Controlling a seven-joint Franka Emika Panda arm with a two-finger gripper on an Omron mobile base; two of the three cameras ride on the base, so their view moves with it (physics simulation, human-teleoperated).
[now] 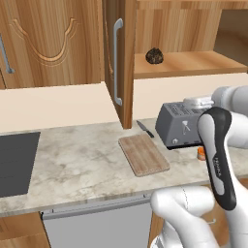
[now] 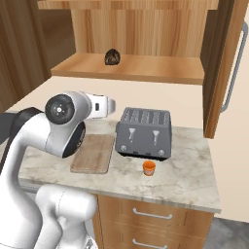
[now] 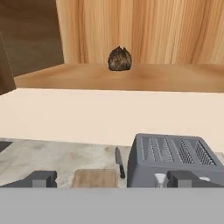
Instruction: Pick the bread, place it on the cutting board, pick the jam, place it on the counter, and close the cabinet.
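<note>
On the counter (image 2: 189, 175) we see jam (image 2: 149, 168) before the toaster (image 2: 144, 132), bread (image 3: 120, 59) seemingly on the open cabinet (image 1: 186, 63) shelf, gripper (image 3: 116, 179) spread apart, empty.

Dark lumpy bread (image 1: 154, 56) on open cabinet (image 1: 116, 63) shelf; orange jam (image 2: 149, 168) on counter (image 2: 185, 170).

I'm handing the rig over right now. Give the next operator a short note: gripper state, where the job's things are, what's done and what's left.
Gripper: open, empty, aimed at the open cabinet.
Small dark brown lumpy bread: on the shelf of the brown wooden wall cabinet, doors open.
Light-brown wooden cutting board: bare, on the marbled stone counter, left of the grey toaster.
Tiny orange jam jar: already on the counter, in front of the toaster.
Black knife: behind the board.
Left: move bread to board, check jam, close cabinet.
</note>
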